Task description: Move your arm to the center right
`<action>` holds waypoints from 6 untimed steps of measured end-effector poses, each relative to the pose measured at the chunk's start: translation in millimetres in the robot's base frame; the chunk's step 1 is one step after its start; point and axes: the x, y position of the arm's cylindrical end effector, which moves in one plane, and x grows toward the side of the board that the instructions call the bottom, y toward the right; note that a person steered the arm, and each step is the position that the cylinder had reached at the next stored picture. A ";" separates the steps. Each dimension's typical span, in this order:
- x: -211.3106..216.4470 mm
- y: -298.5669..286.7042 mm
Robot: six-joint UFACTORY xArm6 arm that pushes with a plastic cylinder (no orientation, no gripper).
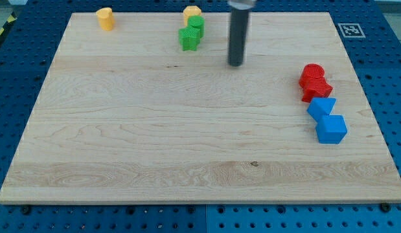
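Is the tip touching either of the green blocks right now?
No: my tip stands on bare wooden board, clearly apart from the two green blocks toward the view's left.

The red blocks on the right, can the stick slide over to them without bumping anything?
Probably yes. My tip sits near the view's top middle, and only bare board lies between it and the red blocks. The green blocks are on its other side, and the blue blocks lie below the red ones.

No readable text showed; only a black-and-white marker (350, 30) (a coded square, no letters) sat at the board's (187, 149) top-right corner.
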 end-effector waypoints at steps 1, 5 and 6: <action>0.2 60.6; 85.5 215.3; 97.7 197.5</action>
